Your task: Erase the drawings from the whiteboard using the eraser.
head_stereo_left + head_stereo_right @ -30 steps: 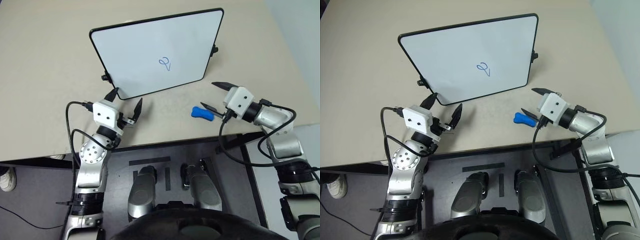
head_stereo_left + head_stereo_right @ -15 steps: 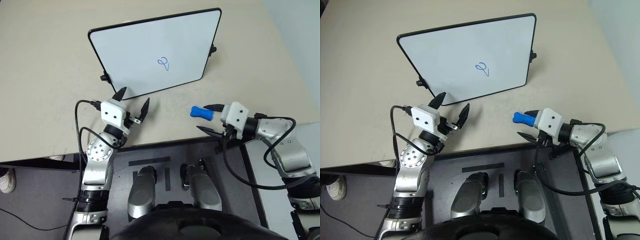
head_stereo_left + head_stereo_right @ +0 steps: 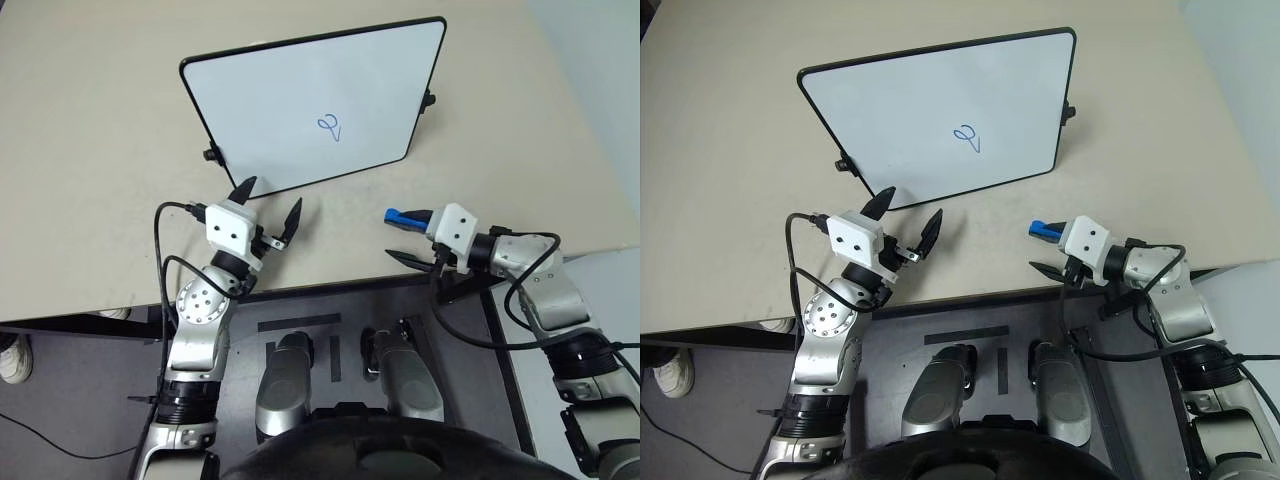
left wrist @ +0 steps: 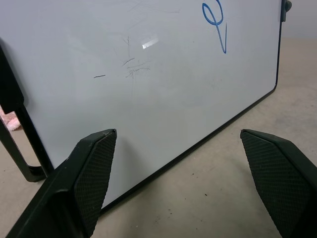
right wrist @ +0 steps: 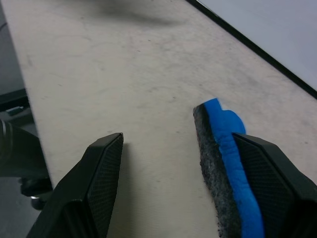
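Eraser on the worktop, near its front edge and well apart from the whiteboard bearing the drawings. Right gripper spread wide, one finger beside the eraser, nothing clasped yet. Left gripper likewise released before the board's lower corner. Judged light, with a stiff blue back over soft dark felt; best pinched across its narrow waist.

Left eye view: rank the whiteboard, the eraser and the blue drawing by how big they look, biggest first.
1. The whiteboard, by far the largest.
2. The eraser and the drawing look about alike; the right gripper hides part of the eraser, so I won't rank them.
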`<control>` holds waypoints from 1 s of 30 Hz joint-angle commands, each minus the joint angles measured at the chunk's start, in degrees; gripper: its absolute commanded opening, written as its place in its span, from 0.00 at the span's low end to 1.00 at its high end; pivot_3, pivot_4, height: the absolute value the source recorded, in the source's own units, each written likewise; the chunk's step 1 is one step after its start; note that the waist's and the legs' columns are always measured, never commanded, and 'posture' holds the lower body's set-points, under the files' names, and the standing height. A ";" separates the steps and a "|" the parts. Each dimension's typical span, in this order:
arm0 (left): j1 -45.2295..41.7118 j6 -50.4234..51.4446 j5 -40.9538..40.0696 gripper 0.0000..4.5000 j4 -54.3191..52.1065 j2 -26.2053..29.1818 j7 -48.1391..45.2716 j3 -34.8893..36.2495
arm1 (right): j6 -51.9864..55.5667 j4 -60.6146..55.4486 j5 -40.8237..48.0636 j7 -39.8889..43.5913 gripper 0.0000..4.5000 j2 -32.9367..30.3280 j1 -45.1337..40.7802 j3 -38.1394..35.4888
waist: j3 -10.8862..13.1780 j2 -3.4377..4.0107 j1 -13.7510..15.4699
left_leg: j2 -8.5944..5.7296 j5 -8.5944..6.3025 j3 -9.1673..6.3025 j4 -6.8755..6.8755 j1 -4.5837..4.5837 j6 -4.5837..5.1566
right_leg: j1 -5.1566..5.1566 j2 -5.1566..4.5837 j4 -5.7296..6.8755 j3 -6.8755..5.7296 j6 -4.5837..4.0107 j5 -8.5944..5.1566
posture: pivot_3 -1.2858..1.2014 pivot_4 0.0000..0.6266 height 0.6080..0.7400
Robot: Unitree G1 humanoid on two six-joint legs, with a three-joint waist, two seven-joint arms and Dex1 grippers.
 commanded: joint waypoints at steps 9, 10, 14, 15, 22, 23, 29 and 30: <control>-1.30 -1.34 0.42 0.97 -0.89 -0.13 0.29 -0.07 | -3.00 2.26 -2.45 -2.73 0.21 -0.04 -0.45 -1.27 | 0.00 0.00 0.03 | 0.00 0.00 0.00 0.01 0.01 0.00 | 0.03 -0.01 -0.01 0.00 0.00 0.00 | 0.52 0.24 1.00; -1.38 -1.37 0.40 0.97 -0.81 -0.12 0.27 -0.06 | -3.21 2.44 -2.54 -2.82 0.13 0.04 -0.59 -1.23 | 0.00 -0.01 0.03 | 0.00 0.00 0.00 0.00 0.01 0.00 | 0.03 -0.01 -0.01 0.00 0.00 0.00 | 0.52 0.24 1.00; -1.51 -1.46 0.42 0.97 -0.71 -0.08 0.26 0.01 | -3.92 2.48 -2.80 -3.35 0.00 0.50 -1.22 -1.45 | 0.00 -0.01 0.00 | 0.00 0.00 0.00 0.01 0.02 0.00 | 0.03 -0.01 -0.01 0.00 -0.01 0.01 | 0.52 0.24 1.00; -1.53 -1.47 0.42 0.97 -0.69 -0.06 0.26 0.03 | -4.08 2.51 -2.91 -3.41 0.00 0.57 -1.32 -1.46 | 0.00 -0.01 0.00 | 0.00 0.00 0.00 0.01 0.02 0.00 | 0.03 -0.01 -0.01 0.00 -0.02 0.02 | 0.52 0.24 1.00; 0.37 -1.28 -1.07 0.97 -1.97 1.52 -1.53 1.06 | -5.95 -1.81 -3.81 -4.44 0.00 2.62 -5.81 -0.96 | 0.00 0.00 -0.17 | 0.01 0.05 0.00 0.01 0.03 0.02 | 0.00 -0.01 0.00 0.00 -0.01 0.04 | 0.52 0.24 1.00; 0.61 -1.26 -1.16 0.97 -1.96 1.97 -1.72 1.43 | -7.08 -2.56 -3.95 -4.65 0.00 3.94 -7.99 -0.33 | 0.00 0.00 -0.34 | 0.01 0.05 0.00 0.00 0.03 0.01 | -0.02 0.01 0.01 0.00 -0.01 0.04 | 0.52 0.24 1.00; -1.16 0.38 -1.07 0.97 -2.53 2.40 -1.21 1.84 | -19.60 4.51 -10.78 -7.66 0.00 9.89 -20.71 3.69 | 0.00 0.01 -0.78 | 0.09 0.06 -0.08 -0.05 0.02 -0.03 | -0.20 0.12 0.06 0.00 -0.20 0.16 | 0.52 0.24 1.00; -1.54 0.77 -1.03 0.97 -2.81 2.28 -1.07 1.70 | -22.52 7.44 -12.32 -8.55 0.00 10.27 -22.77 4.11 | 0.00 0.01 -0.57 | 0.10 0.05 -0.11 -0.04 0.02 -0.03 | -0.19 0.11 0.06 -0.01 -0.21 0.16 | 0.52 0.24 1.00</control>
